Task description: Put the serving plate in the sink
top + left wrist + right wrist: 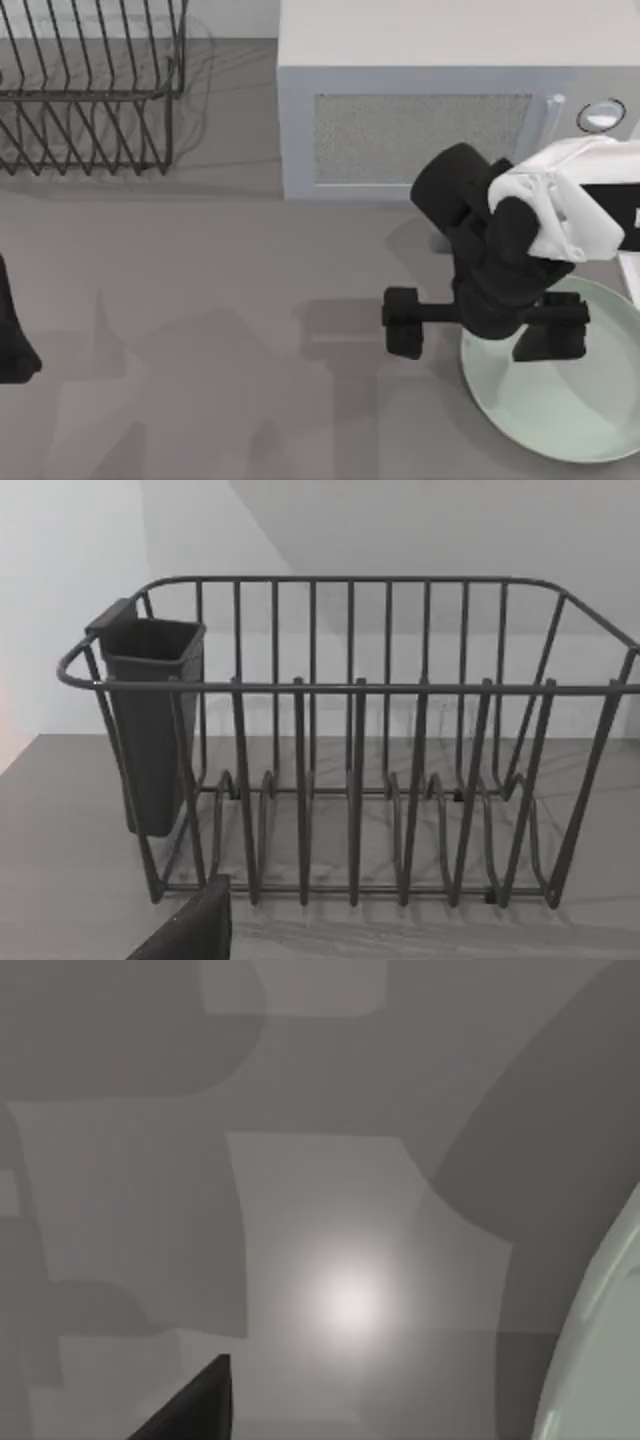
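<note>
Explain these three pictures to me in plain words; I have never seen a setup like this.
It is a simulated two-armed robot at a grey table. One picture looks down from above; the other two come from cameras on each wrist. The right arm's black pincer hangs over the edge of a large round pale mint-green plate, apparently holding nothing. The left arm sits parked at the table's left edge. Its wrist camera faces a dark wire dish rack with a dark cup clipped on. Behind the right arm stands a grey-white microwave box.
</note>
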